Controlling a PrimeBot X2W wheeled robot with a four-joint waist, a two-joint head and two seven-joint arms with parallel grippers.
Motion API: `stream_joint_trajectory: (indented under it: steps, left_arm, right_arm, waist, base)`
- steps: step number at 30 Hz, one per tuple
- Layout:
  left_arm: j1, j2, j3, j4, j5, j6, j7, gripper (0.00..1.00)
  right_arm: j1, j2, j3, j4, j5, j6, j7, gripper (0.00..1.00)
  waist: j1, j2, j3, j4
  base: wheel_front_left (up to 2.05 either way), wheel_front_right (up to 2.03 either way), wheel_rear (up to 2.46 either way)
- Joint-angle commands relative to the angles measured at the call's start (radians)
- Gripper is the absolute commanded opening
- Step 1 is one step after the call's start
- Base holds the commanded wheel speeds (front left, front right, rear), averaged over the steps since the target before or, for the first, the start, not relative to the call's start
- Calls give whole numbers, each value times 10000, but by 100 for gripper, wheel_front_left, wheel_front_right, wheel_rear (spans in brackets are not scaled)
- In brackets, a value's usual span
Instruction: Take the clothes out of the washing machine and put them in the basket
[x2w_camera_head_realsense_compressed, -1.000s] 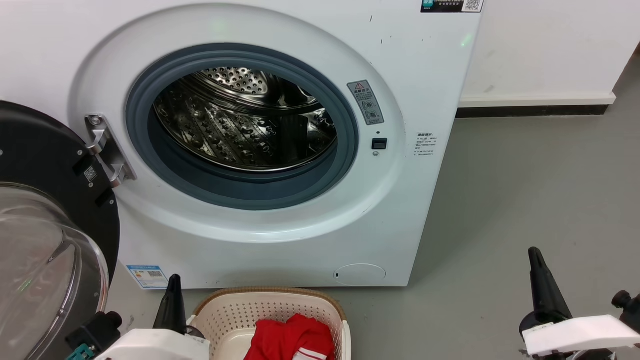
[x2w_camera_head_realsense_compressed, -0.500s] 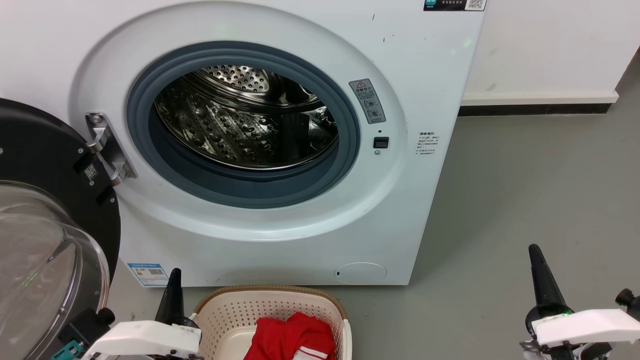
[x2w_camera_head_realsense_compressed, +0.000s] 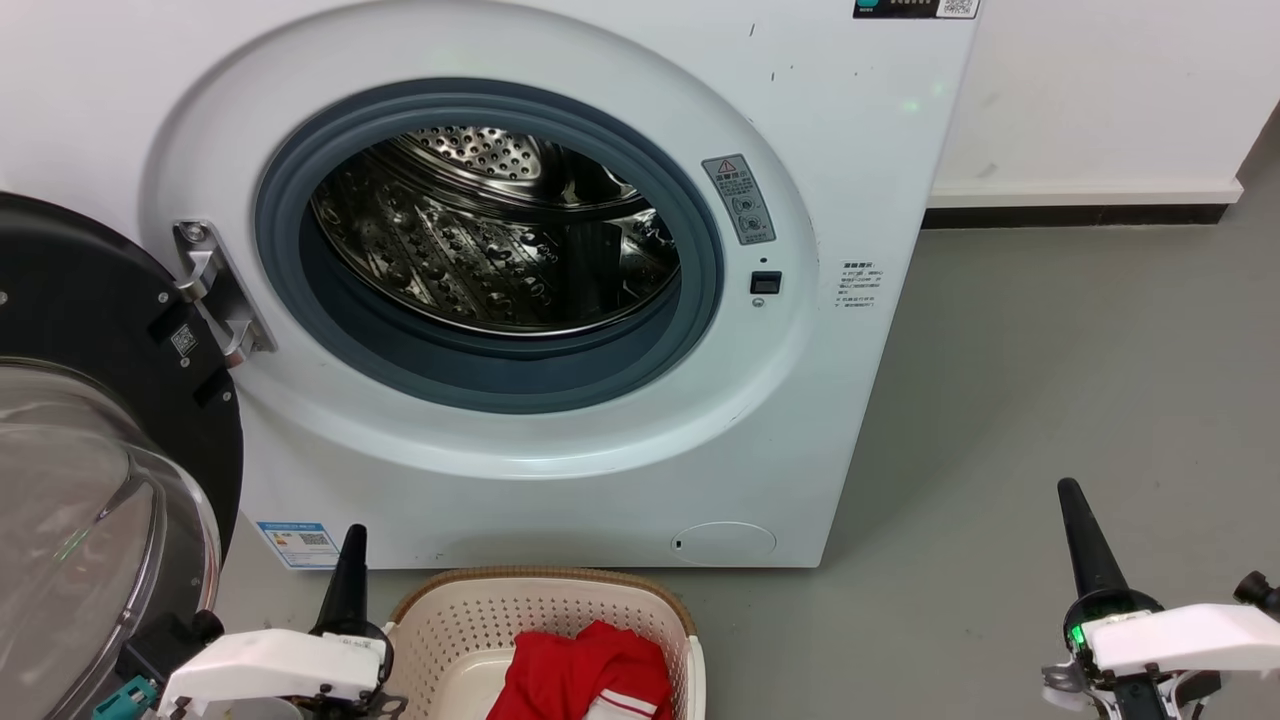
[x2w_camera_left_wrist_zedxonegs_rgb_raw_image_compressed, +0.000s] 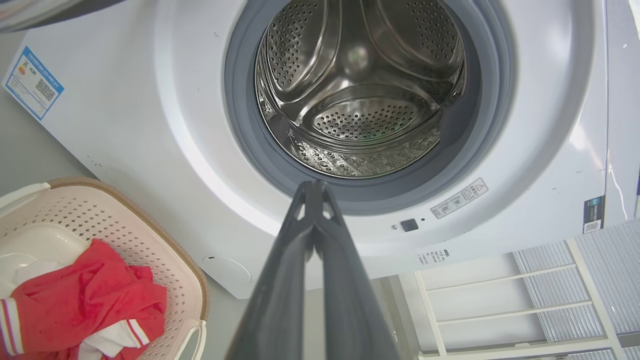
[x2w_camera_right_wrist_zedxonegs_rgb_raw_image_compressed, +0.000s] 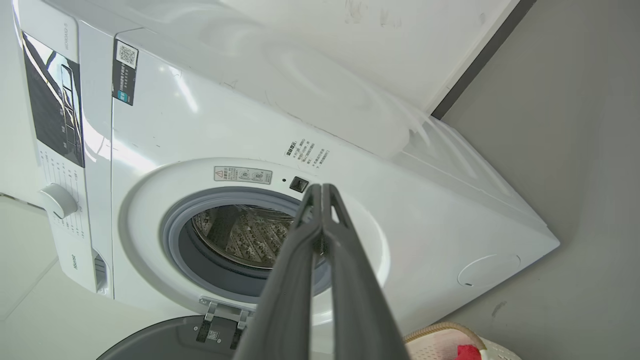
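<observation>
The white washing machine (x2w_camera_head_realsense_compressed: 820, 180) (x2w_camera_left_wrist_zedxonegs_rgb_raw_image_compressed: 150, 125) (x2w_camera_right_wrist_zedxonegs_rgb_raw_image_compressed: 200, 130) stands open in front of me, and its steel drum (x2w_camera_head_realsense_compressed: 490, 230) (x2w_camera_left_wrist_zedxonegs_rgb_raw_image_compressed: 360, 90) holds nothing I can see. On the floor before it sits the cream basket (x2w_camera_head_realsense_compressed: 540, 612) (x2w_camera_left_wrist_zedxonegs_rgb_raw_image_compressed: 100, 220) (x2w_camera_right_wrist_zedxonegs_rgb_raw_image_compressed: 445, 332) with the red, white-striped clothes (x2w_camera_head_realsense_compressed: 590, 675) (x2w_camera_left_wrist_zedxonegs_rgb_raw_image_compressed: 85, 300) (x2w_camera_right_wrist_zedxonegs_rgb_raw_image_compressed: 467, 352) lying inside. My left gripper (x2w_camera_head_realsense_compressed: 352, 545) (x2w_camera_left_wrist_zedxonegs_rgb_raw_image_compressed: 315, 186) is shut and empty, just left of the basket's rim. Far to the right over bare floor, my right gripper (x2w_camera_head_realsense_compressed: 1070, 492) (x2w_camera_right_wrist_zedxonegs_rgb_raw_image_compressed: 320, 188) is also shut and empty.
The black-framed domed door (x2w_camera_head_realsense_compressed: 90, 470) hangs open at the left, close to my left arm. Grey floor (x2w_camera_head_realsense_compressed: 1050, 380) stretches right of the machine to a white wall with a dark skirting (x2w_camera_head_realsense_compressed: 1080, 215). A white shelf unit (x2w_camera_left_wrist_zedxonegs_rgb_raw_image_compressed: 500, 300) appears in the left wrist view.
The head view has shifted slightly. Both grippers sit a little higher in the picture than before, still shut. The clothes and basket have not moved.
</observation>
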Motion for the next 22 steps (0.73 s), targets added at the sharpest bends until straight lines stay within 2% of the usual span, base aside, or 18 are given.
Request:
stream_joint_trajectory:
  steps: [1, 22]
  left_arm:
    - [-289, 64, 75, -33, -351, -95, 98, 0]
    - [-595, 51, 270, 225, -2330, -414, 610, 0]
  right_arm:
    - [-267, -69, -34, -2, 353, -1, 85, 0]
    - [-566, -50, -183, 308, 2205, -2, 589, 0]
  waist:
    - [-1, -1, 8, 6]
    - [-1, -1, 86, 61]
  base:
    - [0, 0, 0]
    - [0, 0, 0]
